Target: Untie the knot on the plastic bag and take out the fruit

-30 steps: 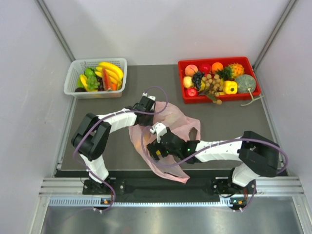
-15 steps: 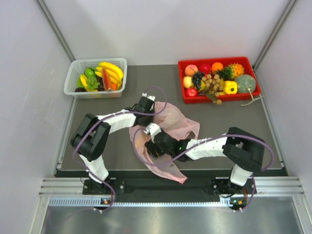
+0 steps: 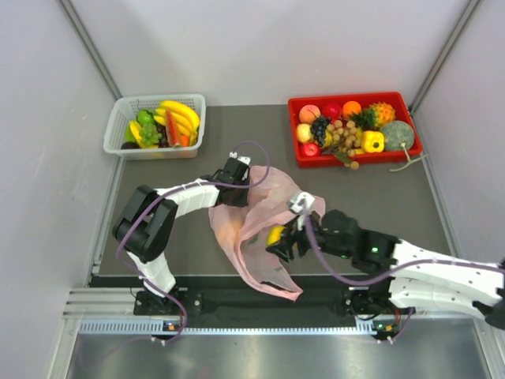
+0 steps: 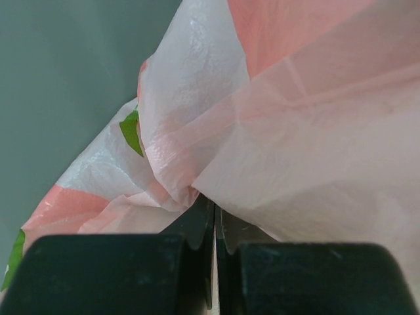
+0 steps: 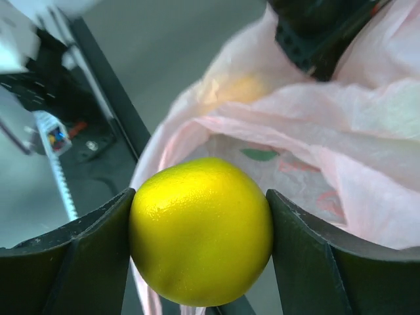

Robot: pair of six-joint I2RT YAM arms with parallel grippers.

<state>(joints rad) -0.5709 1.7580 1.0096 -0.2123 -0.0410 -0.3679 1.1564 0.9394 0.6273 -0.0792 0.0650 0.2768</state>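
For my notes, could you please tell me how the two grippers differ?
The left gripper pinches thin plastic bag film, jaws nearly touching; the right gripper holds a round yellow fruit, jaws spread wide. Left sits at the bag's far edge, right over its middle. Both are gripping.

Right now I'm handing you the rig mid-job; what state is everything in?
Left hand: shut on film of the plastic bag, at its far edge.
Right hand: shut on a round yellow fruit, held over the bag.
Done: bag seems open; knot not in view.
Left: set this fruit down, perhaps in the red tray; a yellowish shape inside the bag may be another fruit.
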